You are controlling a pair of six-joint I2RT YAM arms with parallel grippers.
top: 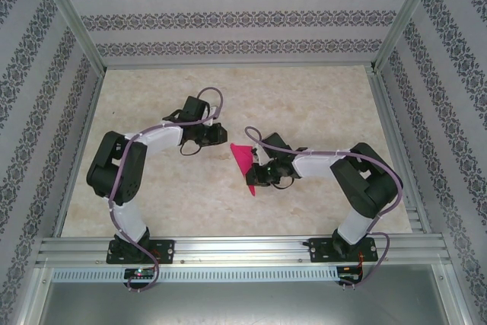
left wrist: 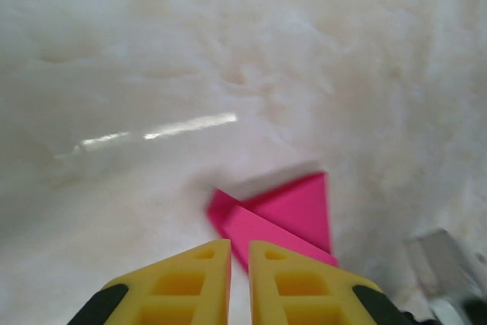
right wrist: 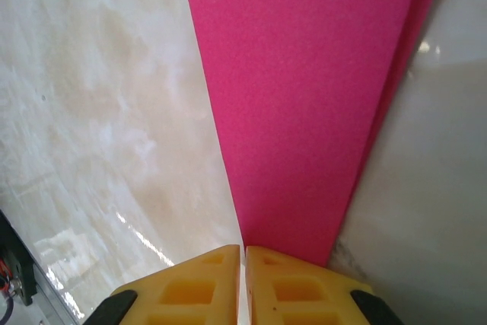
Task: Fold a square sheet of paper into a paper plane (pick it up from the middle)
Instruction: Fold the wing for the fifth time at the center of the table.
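Nearest, my right jaws are pressed together, their yellow fingers [right wrist: 202,287] pressing on the narrow near end of the magenta paper [right wrist: 304,97]. The paper widens ahead of them in folded layers, with a second layer's edge showing along its right side. From above it is a slim pointed shape near the middle of the pale marbled tabletop [top: 327,104], between my two arms and touching my right jaws; I cannot tell whether its far end rests on the surface or is lifted. A little farther back, my left jaws are all but shut, with only a thin slit between their yellow fingers [left wrist: 186,283] and nothing in it. They hover just short of the paper, whose folded corner lies ahead and slightly right. Beyond stands a patterned wall [top: 228,17].
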